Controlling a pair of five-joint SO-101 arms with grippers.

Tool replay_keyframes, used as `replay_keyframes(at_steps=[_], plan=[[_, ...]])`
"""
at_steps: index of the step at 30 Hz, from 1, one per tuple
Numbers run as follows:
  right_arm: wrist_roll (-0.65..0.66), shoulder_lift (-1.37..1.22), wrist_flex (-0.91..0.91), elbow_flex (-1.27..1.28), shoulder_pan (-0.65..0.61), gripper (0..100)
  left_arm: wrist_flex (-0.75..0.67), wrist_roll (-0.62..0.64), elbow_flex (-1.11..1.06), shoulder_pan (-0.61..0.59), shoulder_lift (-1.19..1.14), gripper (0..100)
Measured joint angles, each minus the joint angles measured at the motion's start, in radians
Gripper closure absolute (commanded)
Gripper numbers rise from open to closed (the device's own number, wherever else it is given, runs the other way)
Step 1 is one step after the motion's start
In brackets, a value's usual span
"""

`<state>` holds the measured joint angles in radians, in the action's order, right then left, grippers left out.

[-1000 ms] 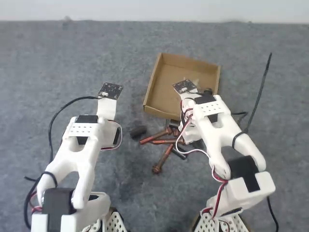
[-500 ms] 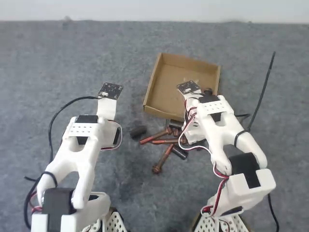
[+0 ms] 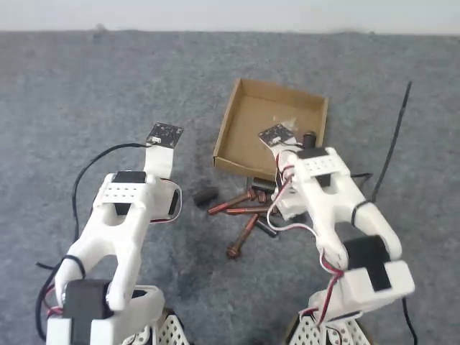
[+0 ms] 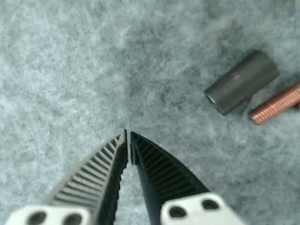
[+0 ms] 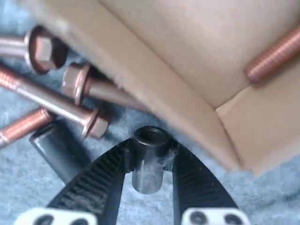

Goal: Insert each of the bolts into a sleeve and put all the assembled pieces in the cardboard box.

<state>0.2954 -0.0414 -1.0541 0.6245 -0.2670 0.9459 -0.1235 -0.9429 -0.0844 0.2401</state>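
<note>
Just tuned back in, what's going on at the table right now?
The right gripper is part open around a black sleeve, just outside the near wall of the cardboard box. Several copper bolts lie on the grey carpet beside it. The left gripper is shut and empty over the carpet, near a loose sleeve.

Free room: grey carpet (image 3: pixel 108 86), bare from 10 to 11 o'clock of the bolts (image 3: pixel 241 210); narrow bare strip at their 6 o'clock, between the two arms.
Obstacles: lone sleeve (image 3: pixel 205 195) near the heap's 9 o'clock; cardboard box (image 3: pixel 259 118) wall at 12 o'clock, just beside the right gripper (image 5: pixel 150 151) part open around a sleeve (image 5: pixel 148 171); black cable (image 3: pixel 393 136) at the box's 3 o'clock.
</note>
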Motion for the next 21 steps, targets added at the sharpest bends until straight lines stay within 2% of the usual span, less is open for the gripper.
replay_keyframes(at_steps=[4,21], plan=[[0.002,0.081,0.031,0.094,-0.012,85.2,0.0,0.0,0.0,0.0,0.0,99],[0.006,0.092,0.068,0.109,-0.012,86.1,0.0,0.0,0.0,0.0,0.0,99]])
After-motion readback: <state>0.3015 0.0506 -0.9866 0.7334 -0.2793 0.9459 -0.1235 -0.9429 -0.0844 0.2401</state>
